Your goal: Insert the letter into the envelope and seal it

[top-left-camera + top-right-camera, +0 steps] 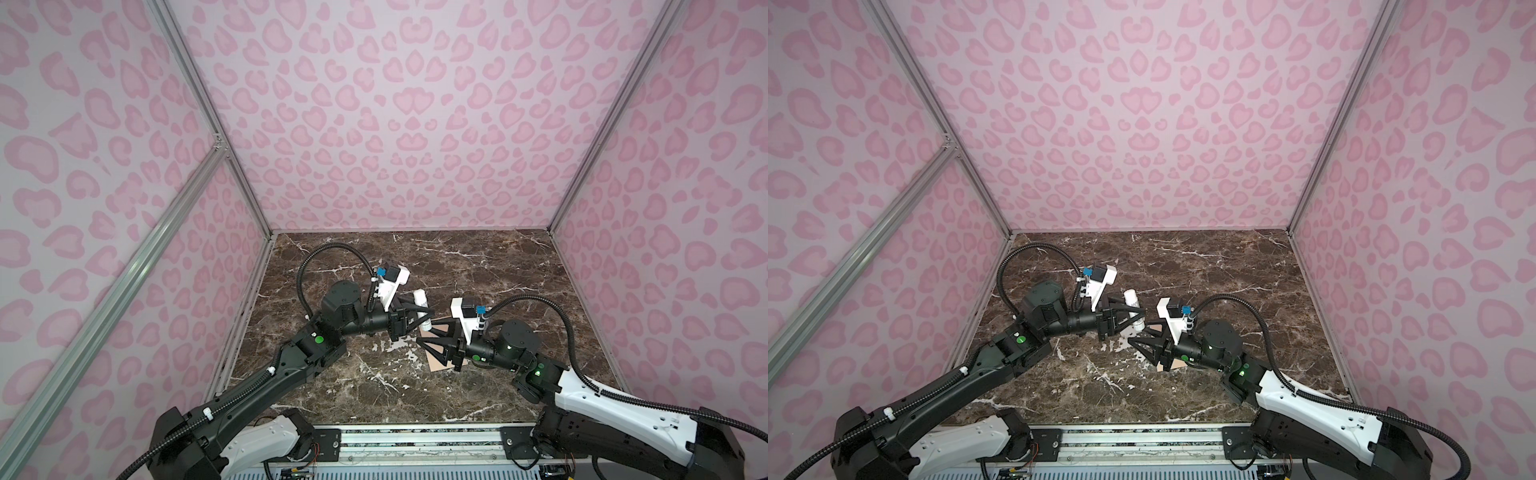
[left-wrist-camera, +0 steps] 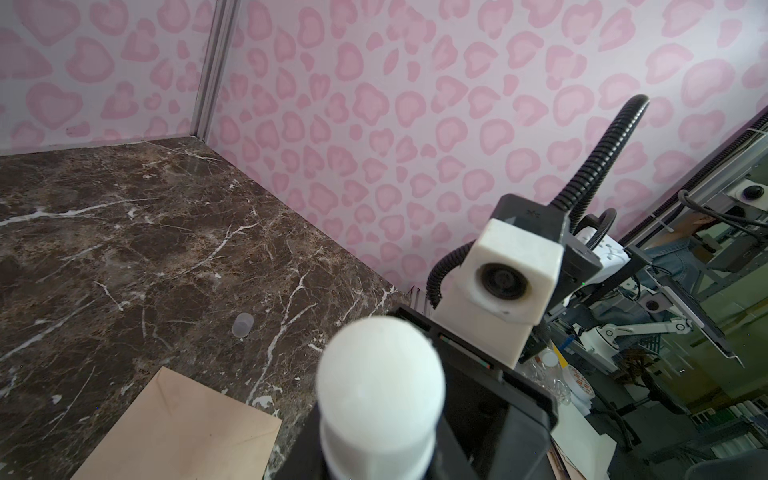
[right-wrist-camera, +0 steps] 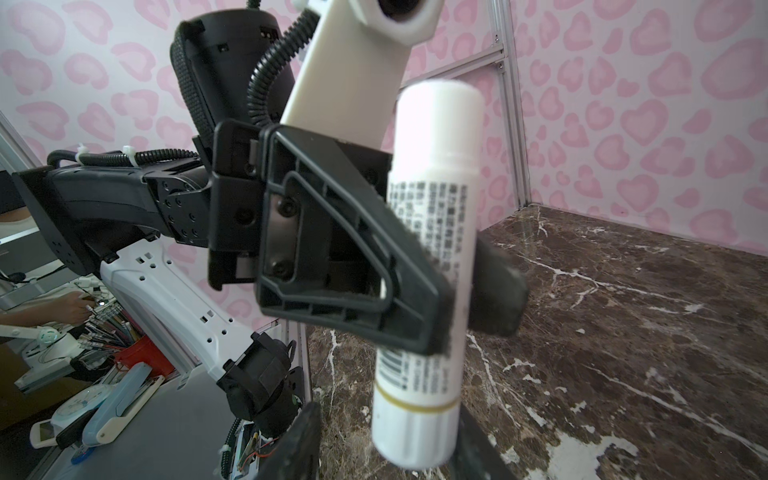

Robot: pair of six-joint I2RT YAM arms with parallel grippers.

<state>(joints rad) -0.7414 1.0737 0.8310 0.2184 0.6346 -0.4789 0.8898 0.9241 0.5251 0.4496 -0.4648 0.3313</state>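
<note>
My left gripper [image 1: 428, 316] is shut on a white glue stick [image 1: 422, 301] and holds it nearly upright above the marble table; the right wrist view shows its fingers [image 3: 415, 311] clamped round the tube [image 3: 432, 199]. My right gripper [image 1: 424, 331] is open, with its jaws on either side of the tube's lower end [image 3: 411, 428] and a gap on one side. The peach envelope [image 1: 439, 366] lies flat under the right gripper, partly hidden; the left wrist view shows a corner of the envelope [image 2: 183, 432]. The letter is not in view.
A small translucent cap [image 2: 243, 324] lies on the marble table [image 1: 498, 270] beyond the envelope. Pink patterned walls close in the back and both sides. The two arms meet head-on near the table's middle.
</note>
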